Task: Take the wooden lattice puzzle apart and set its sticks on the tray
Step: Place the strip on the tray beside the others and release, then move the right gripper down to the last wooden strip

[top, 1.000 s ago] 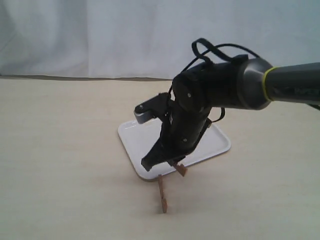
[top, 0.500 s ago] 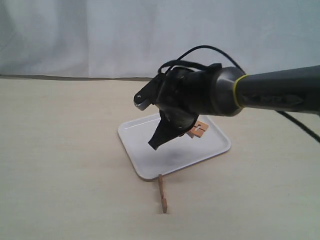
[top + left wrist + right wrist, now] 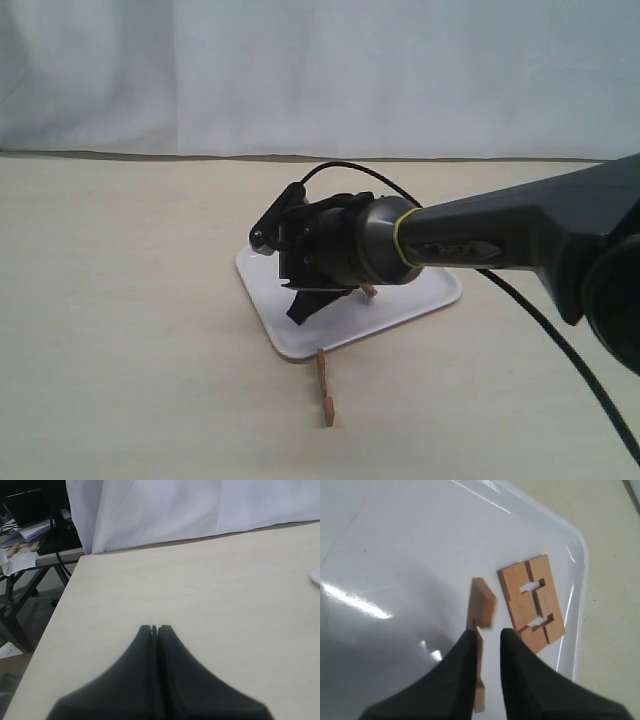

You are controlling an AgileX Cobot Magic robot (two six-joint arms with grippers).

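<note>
Jaws of your right gripper [image 3: 489, 632] slightly spread, black tapered fingers low over tray [image 3: 395, 555]. Upright stick [image 3: 482, 600], reddish-brown wood, on edge against one finger, clear gap to other. Just beside it, flat pair [image 3: 512, 592], notches facing each other, on glossy white plastic near rounded corner. Your left gripper [image 3: 156, 627] pressed together over bare pale table [image 3: 120, 300]. Lone stick [image 3: 324, 385] on table, touching tray's front edge. White cloth [image 3: 300, 70] behind.

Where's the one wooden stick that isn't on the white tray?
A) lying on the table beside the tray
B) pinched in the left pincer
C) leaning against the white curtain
A: the stick lies on the table beside the tray; the left pincer is shut, empty.
</note>
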